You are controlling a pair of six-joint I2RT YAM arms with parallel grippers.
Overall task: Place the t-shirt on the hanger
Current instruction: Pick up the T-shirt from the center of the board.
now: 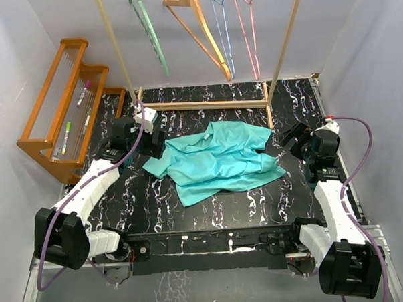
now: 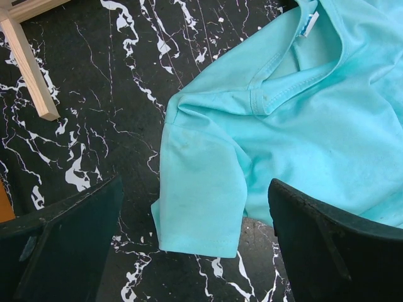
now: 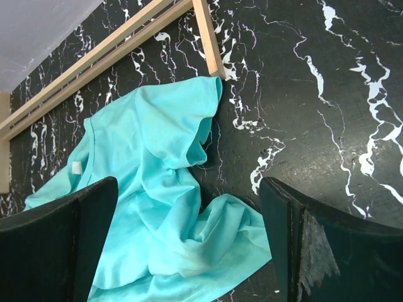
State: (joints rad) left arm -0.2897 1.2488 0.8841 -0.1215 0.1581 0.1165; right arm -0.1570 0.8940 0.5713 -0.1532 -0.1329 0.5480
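Note:
The teal-green t-shirt [image 1: 215, 162] lies crumpled on the black marbled table, between my two arms. The pale mint-green hanger [image 1: 151, 34] hangs from the rail at the back left, above the table. My left gripper [image 1: 154, 143] is open at the shirt's left edge. In the left wrist view a short sleeve [image 2: 201, 189] lies flat below and between the left gripper's [image 2: 195, 182] fingers, with the collar [image 2: 286, 94] beyond. My right gripper [image 1: 293, 137] is open at the shirt's right edge, and folded cloth [image 3: 151, 163] lies to the left of the right gripper [image 3: 189, 182]. Neither gripper holds anything.
A pale wooden frame [image 1: 206, 104] stands behind the shirt, with uprights rising to the rail; one foot [image 2: 31, 69] is near the left gripper. An orange wooden hanger [image 1: 199, 27], a blue wire hanger [image 1: 223, 30] and a pink wire hanger [image 1: 248, 30] hang there. An orange wooden rack [image 1: 56, 114] stands at far left.

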